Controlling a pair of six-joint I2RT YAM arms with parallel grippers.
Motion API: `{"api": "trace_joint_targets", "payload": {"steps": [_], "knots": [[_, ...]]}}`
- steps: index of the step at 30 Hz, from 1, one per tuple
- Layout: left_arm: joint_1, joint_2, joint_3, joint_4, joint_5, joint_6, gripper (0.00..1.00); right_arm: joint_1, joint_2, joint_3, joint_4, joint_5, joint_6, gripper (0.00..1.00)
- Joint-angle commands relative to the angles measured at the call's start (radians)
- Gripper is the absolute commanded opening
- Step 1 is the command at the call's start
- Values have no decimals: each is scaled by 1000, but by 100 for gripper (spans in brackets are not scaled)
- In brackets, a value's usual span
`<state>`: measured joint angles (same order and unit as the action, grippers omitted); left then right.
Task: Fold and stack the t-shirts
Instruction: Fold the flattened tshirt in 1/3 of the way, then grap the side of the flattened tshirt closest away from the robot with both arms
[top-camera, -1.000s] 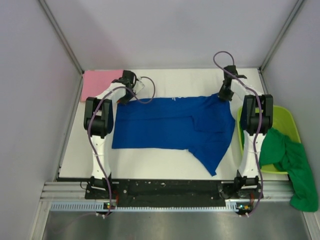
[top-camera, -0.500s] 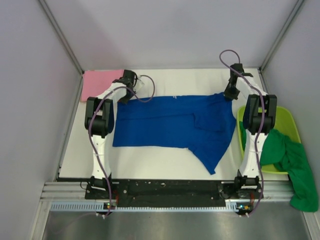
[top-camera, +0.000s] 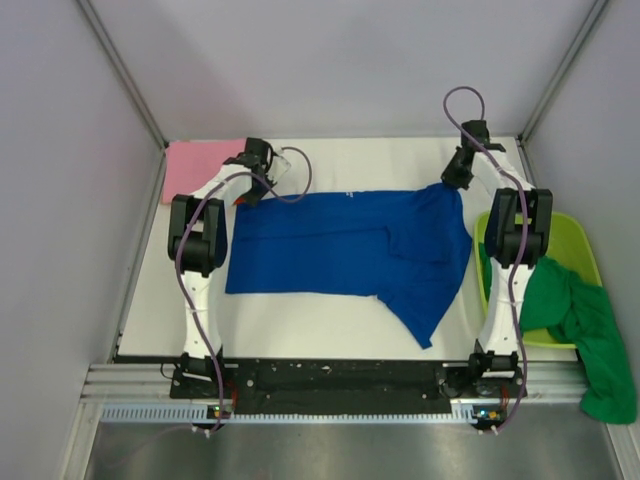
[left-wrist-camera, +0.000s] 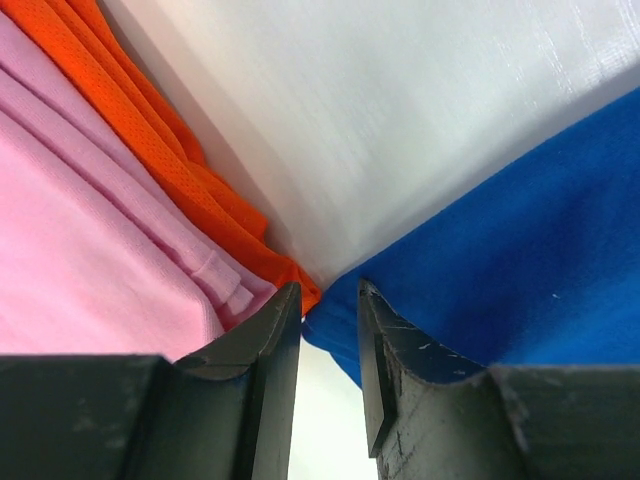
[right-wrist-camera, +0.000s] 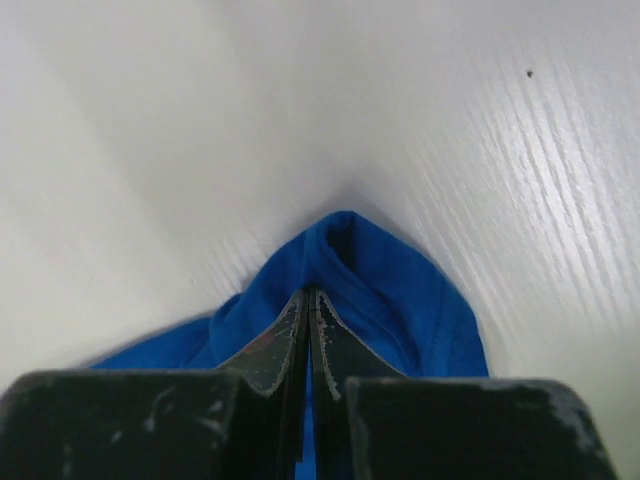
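The royal blue t-shirt (top-camera: 350, 245) lies spread across the table, one sleeve pointing toward the near edge. My left gripper (top-camera: 245, 190) sits at its far left corner. In the left wrist view the jaws (left-wrist-camera: 328, 290) stand slightly apart, with the blue corner (left-wrist-camera: 500, 270) at their tips and white table showing in the gap. My right gripper (top-camera: 452, 182) is at the far right corner. In the right wrist view it (right-wrist-camera: 308, 292) is shut on a pinched fold of the blue shirt (right-wrist-camera: 390, 290). The pink t-shirt (top-camera: 200, 165) lies folded at the far left. The green t-shirt (top-camera: 575, 320) hangs out of the tub.
A lime-green plastic tub (top-camera: 580, 235) stands at the right edge of the table. An orange mesh cloth (left-wrist-camera: 170, 150) lies under the pink shirt, right beside my left fingertips. Grey walls close in the table on the left, right and back.
My right gripper has moved farther back with the blue shirt's corner, drawing that edge out. My left gripper has hardly moved.
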<state>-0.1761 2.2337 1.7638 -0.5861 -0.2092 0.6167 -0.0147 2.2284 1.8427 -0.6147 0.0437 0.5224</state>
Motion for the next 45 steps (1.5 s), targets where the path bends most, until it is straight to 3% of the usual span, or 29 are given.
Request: {"api": "trace_joint_targets", "payload": {"steps": [1, 5, 8, 14, 19, 21, 24, 28, 33, 36, 39, 40, 45], "knots": [[1, -10, 46, 20, -5, -23, 34, -19, 63, 65, 89, -31, 154, 0], [6, 38, 62, 20, -59, -23, 34, -74, 74, 38, 61, 10, 283, 0], [6, 52, 72, 12, -58, -35, 34, -100, 91, 49, 23, 22, 284, 0], [6, 49, 109, -4, -61, -46, 34, -106, 70, 88, -5, 15, 214, 0], [-3, -28, 121, 3, -26, -40, 36, -68, -7, 176, -7, -58, 35, 1], [-8, -77, 114, 5, -3, -34, 39, -50, -73, 171, -7, -64, -27, 6], [-20, -152, 76, -7, 36, -22, 44, -18, -189, 129, -14, -108, -123, 24], [-43, -297, -47, -30, 135, 23, 47, 82, -398, -72, -31, -105, -247, 54], [-85, -509, -268, -164, 363, 162, 48, 244, -695, -395, -46, -125, -433, 74], [-86, -652, -419, -282, 461, 282, 49, 372, -869, -596, -65, -87, -562, 75], [-85, -779, -605, -342, 462, 432, 51, 472, -1062, -802, -91, -73, -726, 79], [-85, -811, -662, -340, 452, 461, 53, 499, -1126, -868, -112, -115, -801, 88], [-85, -890, -888, -273, 407, 517, 58, 605, -1294, -1048, -200, -173, -1051, 87]]}}
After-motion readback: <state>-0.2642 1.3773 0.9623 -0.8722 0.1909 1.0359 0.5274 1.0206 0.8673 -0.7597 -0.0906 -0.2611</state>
